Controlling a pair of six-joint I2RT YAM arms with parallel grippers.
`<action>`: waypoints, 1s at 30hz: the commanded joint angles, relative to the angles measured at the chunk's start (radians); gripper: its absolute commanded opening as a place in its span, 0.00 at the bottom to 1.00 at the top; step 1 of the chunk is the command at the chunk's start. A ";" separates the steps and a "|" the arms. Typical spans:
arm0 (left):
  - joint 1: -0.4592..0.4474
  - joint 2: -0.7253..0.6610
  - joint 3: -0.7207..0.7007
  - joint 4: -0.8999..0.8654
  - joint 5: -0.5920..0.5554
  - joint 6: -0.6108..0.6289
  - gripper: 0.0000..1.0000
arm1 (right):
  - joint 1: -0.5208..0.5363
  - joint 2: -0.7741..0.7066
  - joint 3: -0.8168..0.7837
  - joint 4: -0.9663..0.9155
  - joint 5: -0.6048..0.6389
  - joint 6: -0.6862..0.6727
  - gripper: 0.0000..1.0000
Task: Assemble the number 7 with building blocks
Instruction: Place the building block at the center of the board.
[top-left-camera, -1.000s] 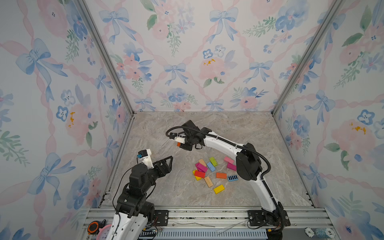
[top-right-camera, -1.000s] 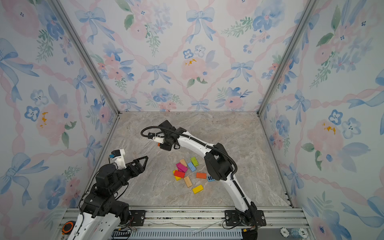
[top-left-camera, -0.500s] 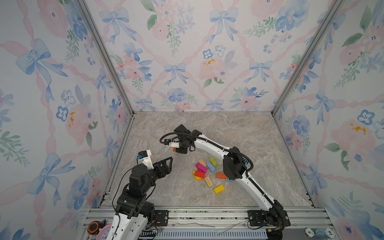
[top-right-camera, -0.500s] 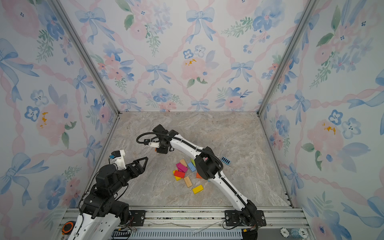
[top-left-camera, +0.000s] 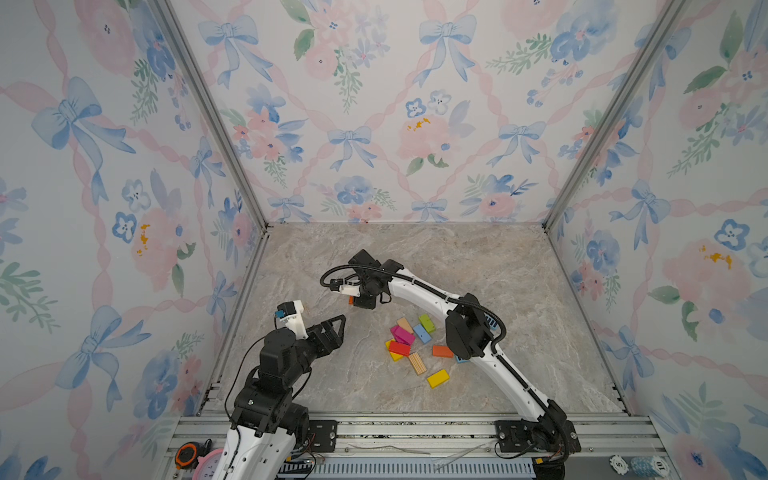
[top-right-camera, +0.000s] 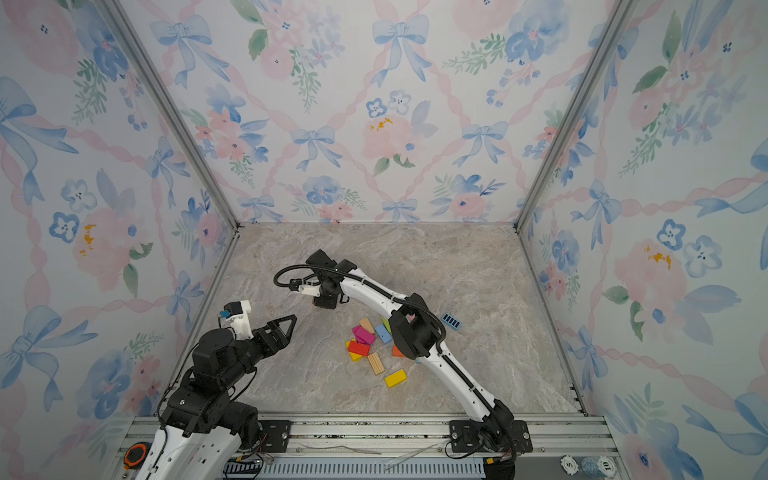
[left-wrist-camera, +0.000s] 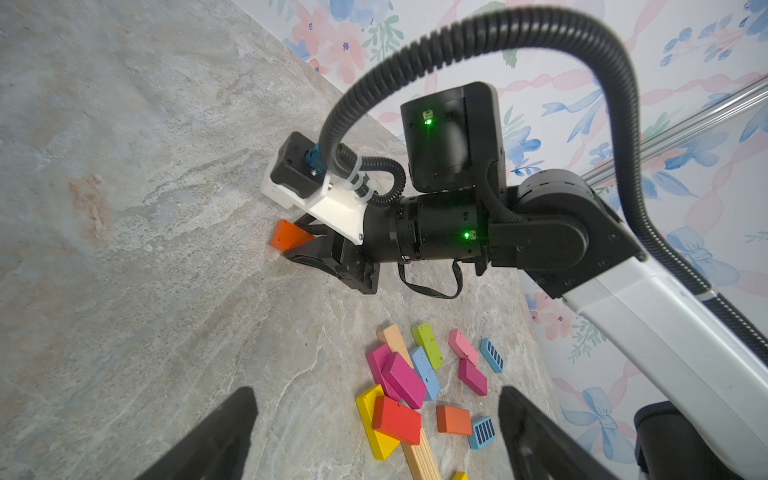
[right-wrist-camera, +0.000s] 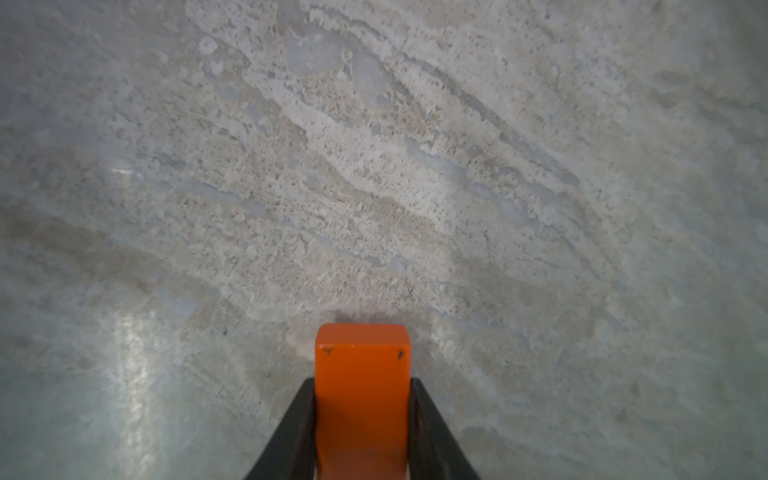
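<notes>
Left jaws wide, right jaws clamped

In the right wrist view the held orange block (right-wrist-camera: 362, 399) and the right gripper (right-wrist-camera: 362, 380) flanking it run off the bottom edge. In a top view only a sliver of that block (top-left-camera: 351, 300) shows under the gripper. In a top view the right arm's elbow (top-right-camera: 417, 336) covers half the loose orange block (top-right-camera: 397, 352) and most of the green block (top-right-camera: 385, 323). In the left wrist view the lined wood block (left-wrist-camera: 422, 459) and the fingers (left-wrist-camera: 216, 440) of the left gripper (left-wrist-camera: 376, 390) are cut by the bottom edge.
</notes>
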 joint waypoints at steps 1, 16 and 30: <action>0.003 0.002 0.000 0.001 0.013 0.018 0.93 | -0.015 0.038 0.015 -0.045 0.009 0.034 0.44; 0.003 0.005 0.005 0.000 0.013 0.018 0.94 | -0.046 -0.068 -0.054 0.070 -0.080 0.138 0.89; 0.005 0.029 0.086 -0.026 -0.010 0.053 0.94 | -0.099 -0.457 -0.446 0.477 -0.228 0.337 0.97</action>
